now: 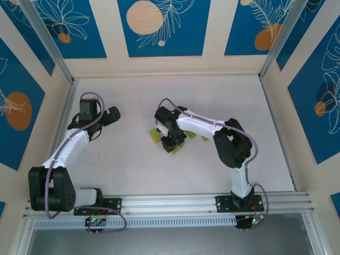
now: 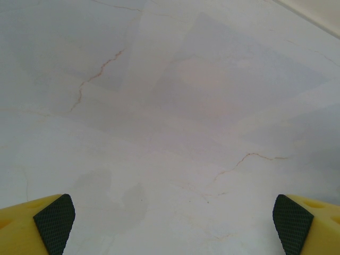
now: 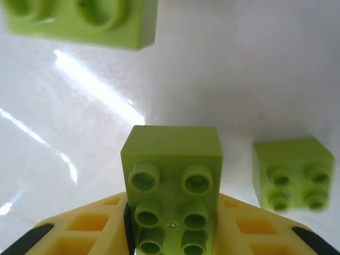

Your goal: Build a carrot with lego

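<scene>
At mid-table (image 1: 133, 175), the right gripper (image 3: 172, 234) is clamping a lime brick (image 3: 171, 159) between its yellow fingers (image 3: 90, 228), with the studs facing the wrist camera. Whether that brick is resting on the white surface or hanging just above it, I cannot tell. Just to its right a square brick (image 3: 294, 172) is lying loose with its studs showing, apart from the held one. A third brick (image 3: 79, 21) is lying farther off at the top left of that view, also apart. From above, the rest of the lego (image 1: 155, 135) is sitting scattered close round the gripper as separate green pieces and a stack of green on orange. Well to the left, the left gripper (image 2: 172, 222) is hanging with its jaws spread wide over bare table, gripping nothing. Judging by this, the carrot is barely getting started. I can make out two bricks pressed together, so one piece is in hand and some of the stacking is already done.
</scene>
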{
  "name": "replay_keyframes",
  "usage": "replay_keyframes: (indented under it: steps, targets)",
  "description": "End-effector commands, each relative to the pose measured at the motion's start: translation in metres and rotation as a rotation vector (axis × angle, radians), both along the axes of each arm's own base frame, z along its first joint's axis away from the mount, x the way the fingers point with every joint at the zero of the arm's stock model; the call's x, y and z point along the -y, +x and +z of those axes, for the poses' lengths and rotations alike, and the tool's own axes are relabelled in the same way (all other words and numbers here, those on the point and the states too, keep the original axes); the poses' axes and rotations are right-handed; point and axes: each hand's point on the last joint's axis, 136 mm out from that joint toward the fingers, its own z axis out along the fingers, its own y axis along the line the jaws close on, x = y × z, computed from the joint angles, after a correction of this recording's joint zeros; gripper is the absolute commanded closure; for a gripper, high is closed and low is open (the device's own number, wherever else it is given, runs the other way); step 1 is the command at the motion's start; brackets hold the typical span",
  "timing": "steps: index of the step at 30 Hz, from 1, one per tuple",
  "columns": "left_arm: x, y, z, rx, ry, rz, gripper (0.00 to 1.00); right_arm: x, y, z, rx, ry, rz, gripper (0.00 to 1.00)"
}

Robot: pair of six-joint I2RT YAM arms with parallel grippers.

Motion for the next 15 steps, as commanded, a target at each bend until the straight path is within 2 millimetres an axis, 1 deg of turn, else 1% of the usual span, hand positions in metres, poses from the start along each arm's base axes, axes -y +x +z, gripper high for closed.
replay_keyframes:
  steps: [1, 3, 7, 9, 15]
  targets:
    - [-0.001, -0.001, 0.006, 0.01, -0.025, 0.004, 0.02, -0.003, -0.001, 0.039, 0.027, 0.041, -0.024, 0.63]
    - [-0.001, -0.001, 0.006, 0.012, -0.028, 0.003, 0.02, -0.008, 0.003, 0.049, 0.029, 0.059, -0.031, 0.63]
    - [0.0, -0.001, 0.007, 0.015, -0.031, 0.0, 0.02, -0.022, 0.016, 0.059, 0.027, 0.066, -0.045, 0.63]
    - [0.0, -0.002, 0.008, 0.018, -0.032, -0.001, 0.02, -0.028, 0.024, 0.058, 0.019, 0.056, -0.05, 0.63]
    - [0.0, -0.003, 0.011, 0.025, -0.033, -0.001, 0.02, -0.046, 0.045, 0.044, -0.014, 0.021, -0.073, 0.63]
